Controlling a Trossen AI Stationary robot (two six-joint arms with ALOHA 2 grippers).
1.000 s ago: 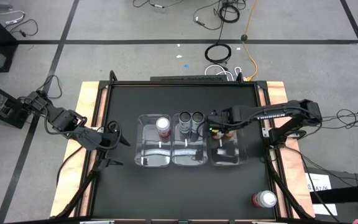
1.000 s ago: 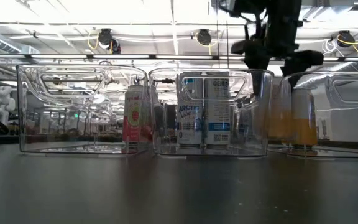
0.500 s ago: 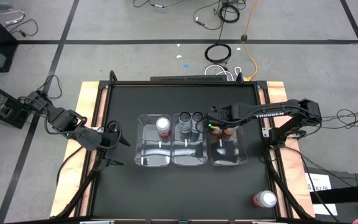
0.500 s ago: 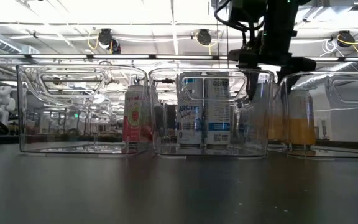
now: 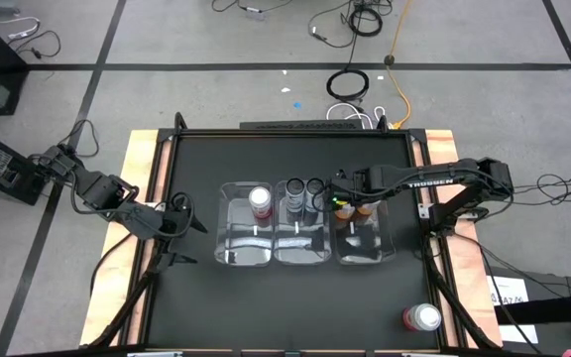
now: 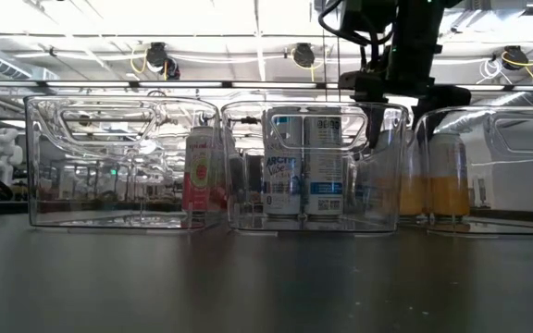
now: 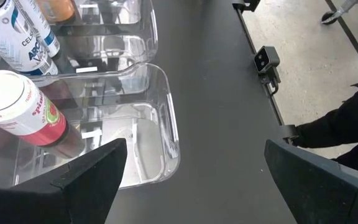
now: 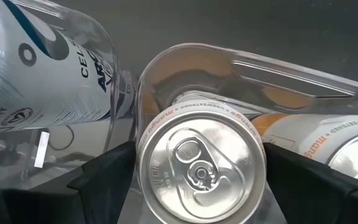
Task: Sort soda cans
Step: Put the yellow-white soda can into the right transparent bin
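Observation:
Three clear bins stand side by side mid-table. The right bin (image 5: 385,253) holds two upright orange cans (image 5: 351,210) (image 5: 368,208). My right gripper (image 5: 348,202) is over that bin's far end, open, with a finger on each side of one orange can's silver top (image 8: 199,165). The other orange can (image 8: 316,146) stands beside it. The middle bin holds two dark-topped cans (image 5: 303,187). The left bin holds one pink can (image 5: 259,201). A second pink can (image 5: 422,317) sits at the table's near right corner. My left gripper (image 5: 178,213) waits open at the table's left edge. My right gripper comes at the orange can from above, pointing down, with its fingers (image 8: 104,171) close against the sides just below the rim (image 8: 151,155). The can's own top hides the sides, so I cannot tell whether the fingers touch. The can stands upright on the bin floor.
The bin walls rise about as high as the can tops (image 6: 303,111). Bare black table lies in front of the bins and to their left. The table has wooden side rails (image 5: 137,198). Cables lie on the floor beyond the far edge.
My right gripper has come down a little into the far end of the right bin and shifted slightly toward the table's left. It has kept still over the last half second. The cans have stayed where they were.

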